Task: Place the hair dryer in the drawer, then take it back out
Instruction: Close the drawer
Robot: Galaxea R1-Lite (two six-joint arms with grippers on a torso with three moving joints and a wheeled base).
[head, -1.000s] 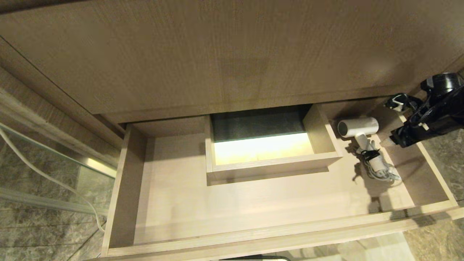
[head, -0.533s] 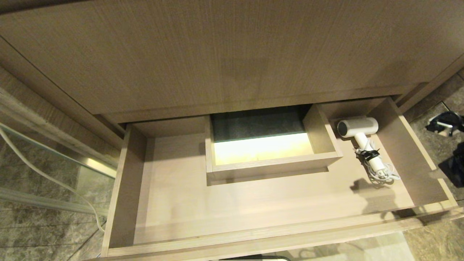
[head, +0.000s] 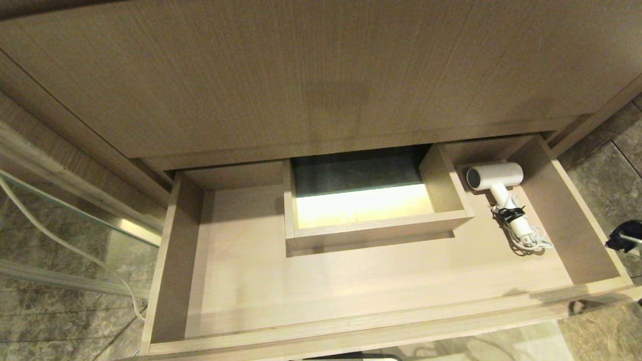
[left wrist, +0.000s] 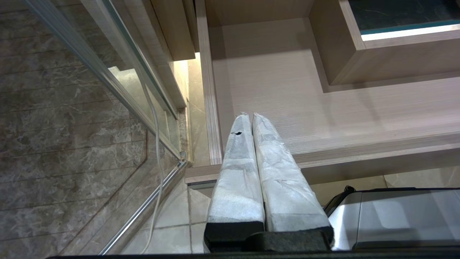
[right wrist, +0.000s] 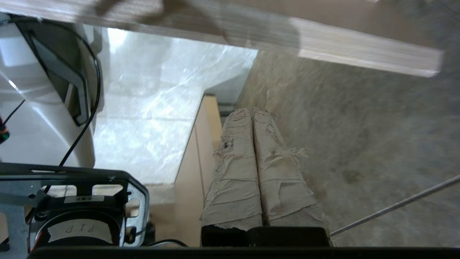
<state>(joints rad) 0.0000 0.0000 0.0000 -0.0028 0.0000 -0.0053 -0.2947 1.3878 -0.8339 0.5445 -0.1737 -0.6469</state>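
Note:
The drawer stands pulled out, wide and shallow, light wood. At its far right lies the white hair dryer, barrel toward the cabinet, handle and tied cord toward the drawer front. Nothing holds it. My right gripper is shut and empty, outside the drawer over the stone floor; only a dark bit of the right arm shows at the head view's right edge. My left gripper is shut and empty, parked over the drawer's front left corner.
A boxed rectangular cut-out rises in the drawer's middle. A taller wood panel sits above. A glass panel with metal rail and a white cable stand left. The robot base is under the drawer front.
My right gripper was open beside the hair dryer, then pulled back out of the drawer to the right and up, and shut with nothing in it. The hair dryer stayed in place.

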